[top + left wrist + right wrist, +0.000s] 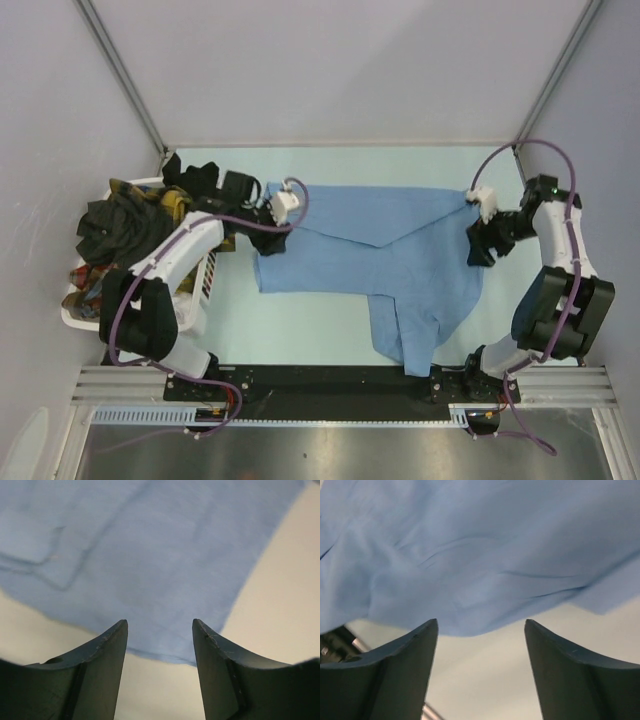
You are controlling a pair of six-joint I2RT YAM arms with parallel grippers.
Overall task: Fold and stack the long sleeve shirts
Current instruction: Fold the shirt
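The light blue shirt [380,250] lies spread on the pale table, one part reaching down to the near edge. My left gripper [271,240] is open at the shirt's left edge; in the left wrist view [160,622] the cloth [150,555] hem lies just past the fingertips, nothing held. My right gripper [481,246] is open at the shirt's right edge; in the right wrist view [481,621] the cloth [485,555] edge lies just beyond the tips. A dark green-black shirt [105,225], a yellow-black plaid one [172,200] and a red plaid one [85,275] are heaped in the basket.
The white slatted basket [195,300] stands at the left edge of the table, close beside my left arm. Grey walls close in the table at the back and sides. The black mounting rail [320,385] runs along the near edge.
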